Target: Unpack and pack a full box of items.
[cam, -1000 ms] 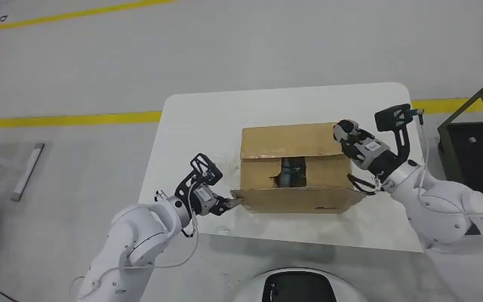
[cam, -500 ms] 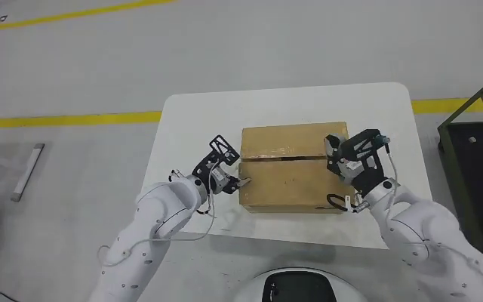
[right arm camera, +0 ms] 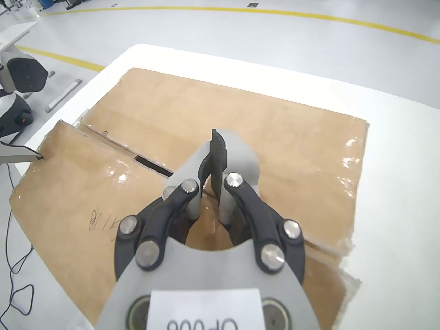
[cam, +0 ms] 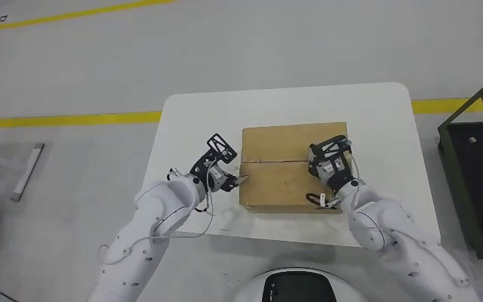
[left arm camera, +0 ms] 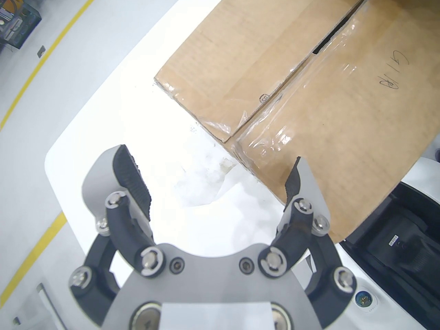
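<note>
A brown cardboard box [cam: 283, 170] lies on the white table [cam: 196, 128] with both top flaps down and a thin seam between them. My left gripper [cam: 235, 180] is open at the box's left end, and one fingertip [left arm camera: 297, 173] touches the near flap's corner. In the left wrist view the left gripper [left arm camera: 209, 159] holds nothing, with the box [left arm camera: 309, 70] just beyond it. My right gripper [right arm camera: 216, 139] is shut and empty above the box [right arm camera: 292, 145] top, close to the seam. From above, the right gripper [cam: 317, 155] is over the box's right half.
A scrap of clear film [left arm camera: 202, 183] lies on the table by the box's left end. A dark green rack [cam: 462, 162] stands off the table's right side. Bare table surrounds the box, widest on the left and right.
The near flap stood open with dark items showing inside; it is now down and the box is closed. The right gripper moved left over the top. The left gripper moved along the box's left end.
</note>
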You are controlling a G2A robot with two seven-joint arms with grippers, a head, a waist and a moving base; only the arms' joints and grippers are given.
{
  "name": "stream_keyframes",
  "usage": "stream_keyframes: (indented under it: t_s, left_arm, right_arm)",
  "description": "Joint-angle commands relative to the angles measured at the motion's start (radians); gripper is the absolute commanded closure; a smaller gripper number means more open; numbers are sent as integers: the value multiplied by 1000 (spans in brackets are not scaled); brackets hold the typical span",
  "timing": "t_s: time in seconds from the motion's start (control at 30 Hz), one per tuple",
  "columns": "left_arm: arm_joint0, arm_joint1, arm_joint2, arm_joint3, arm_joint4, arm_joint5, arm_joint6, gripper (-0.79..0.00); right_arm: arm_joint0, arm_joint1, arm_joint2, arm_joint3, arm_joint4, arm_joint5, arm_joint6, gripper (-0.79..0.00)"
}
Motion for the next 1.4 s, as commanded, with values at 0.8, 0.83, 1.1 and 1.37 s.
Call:
stream_keyframes:
  t_s: [0.8, 0.83, 1.1, 1.37]
  left_arm:
    - [211, 33, -165, -117, -1, -22, -31, -785]
    - [211, 33, -165, -117, -1, -22, -31, -785]
    - [224, 27, -133, -94, 106, 23, 48, -785]
    - [187, 5, -63, -9, 146, 86, 115, -785]
  right_arm:
    - [-10, -24, 7, 25, -14, -3, -3, 0]
    - [-12, -25, 10, 24, -14, -5, -3, 0]
    - [-19, -30, 23, 17, -7, -10, 3, 0]
    - [-25, -35, 29, 14, -7, -12, 8, 0]
